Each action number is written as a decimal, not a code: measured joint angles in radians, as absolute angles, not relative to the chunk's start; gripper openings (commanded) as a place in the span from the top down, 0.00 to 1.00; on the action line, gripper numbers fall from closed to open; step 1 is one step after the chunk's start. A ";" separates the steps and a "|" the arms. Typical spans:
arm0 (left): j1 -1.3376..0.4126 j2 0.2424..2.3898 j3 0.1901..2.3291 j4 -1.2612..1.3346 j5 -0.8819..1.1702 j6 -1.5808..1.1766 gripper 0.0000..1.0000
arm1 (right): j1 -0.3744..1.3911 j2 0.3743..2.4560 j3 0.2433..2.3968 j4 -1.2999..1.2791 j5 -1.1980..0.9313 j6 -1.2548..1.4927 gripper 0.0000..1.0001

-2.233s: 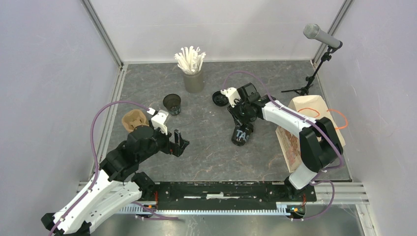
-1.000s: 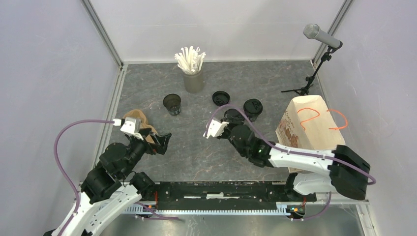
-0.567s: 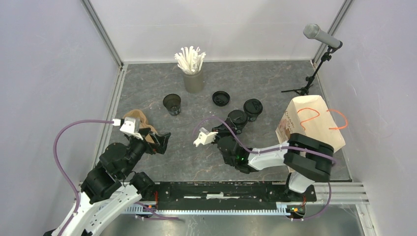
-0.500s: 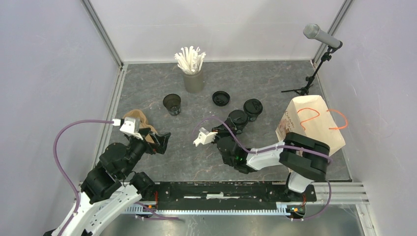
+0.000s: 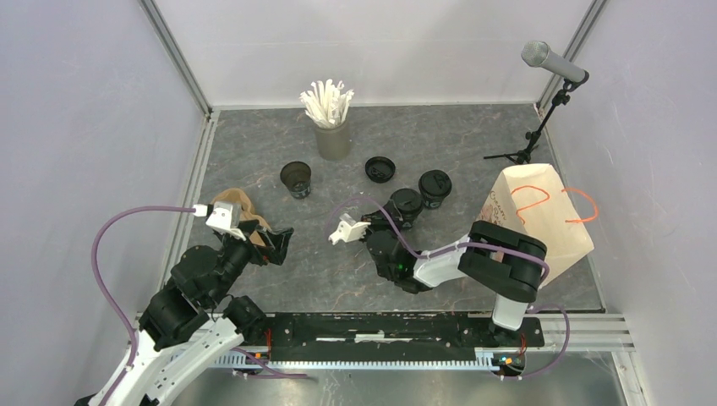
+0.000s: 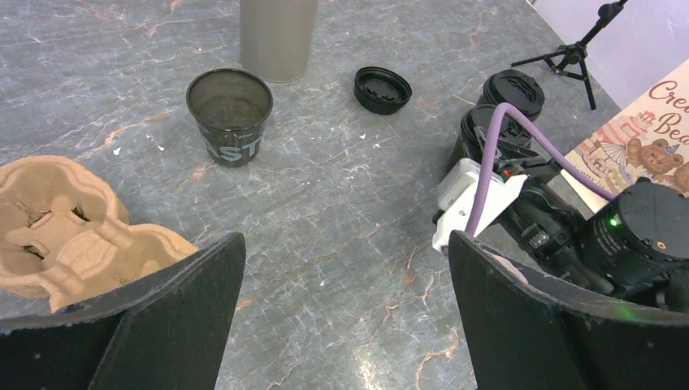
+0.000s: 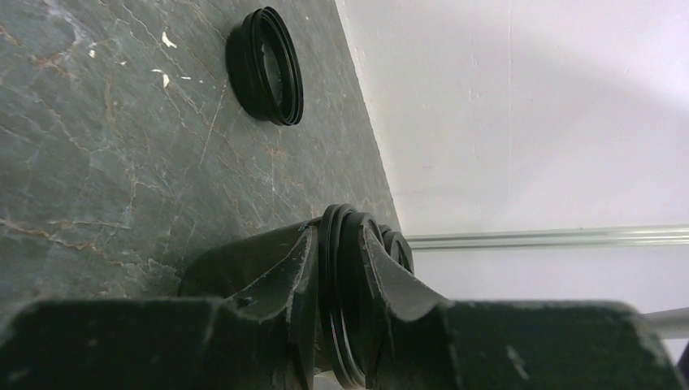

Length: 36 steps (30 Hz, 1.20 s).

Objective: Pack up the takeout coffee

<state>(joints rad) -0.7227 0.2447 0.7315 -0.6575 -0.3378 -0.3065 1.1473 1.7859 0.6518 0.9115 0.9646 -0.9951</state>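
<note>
Two lidded black takeout coffee cups stand side by side, one (image 5: 435, 188) further back and one (image 5: 407, 205) nearer. My right gripper (image 5: 396, 218) lies low along the table and is shut on the nearer cup's lid (image 7: 345, 284), one finger on the cup's side and the other over the lid's top. The other lidded cup (image 7: 398, 248) peeks out just behind it. An open black cup (image 5: 296, 179) stands at mid left, and a loose black lid (image 5: 380, 169) lies on the table. My left gripper (image 6: 345, 244) hangs open above bare table, empty, beside the brown pulp carrier (image 6: 65, 231).
A grey cup of white straws (image 5: 332, 127) stands at the back. A paper bag (image 5: 541, 211) with orange handles sits at the right, and a microphone stand (image 5: 533, 139) stands behind it. The right arm's purple cable (image 6: 508, 150) loops over the cups.
The right arm's wrist and forearm have swung left and lower, with the gripper staying on the nearer lidded cup. The left arm has risen and shifted a little.
</note>
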 measured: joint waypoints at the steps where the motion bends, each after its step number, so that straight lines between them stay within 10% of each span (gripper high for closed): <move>1: -0.723 0.245 0.732 -0.657 -0.339 -0.307 0.00 | 1.138 1.790 0.653 0.913 0.963 -0.990 0.75; 16: -0.723 0.251 0.732 -0.658 -0.340 -0.307 0.00 | 1.060 1.870 0.689 0.999 0.925 -0.983 0.69; 36: -0.723 0.270 0.732 -0.659 -0.340 -0.307 0.00 | 1.056 1.758 0.693 0.892 0.872 -0.867 0.30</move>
<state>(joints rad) -0.7227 0.2703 0.7319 -0.6594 -0.3401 -0.3065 1.0557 1.7580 0.6926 0.8925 0.8722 -0.8673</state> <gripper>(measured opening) 0.997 0.655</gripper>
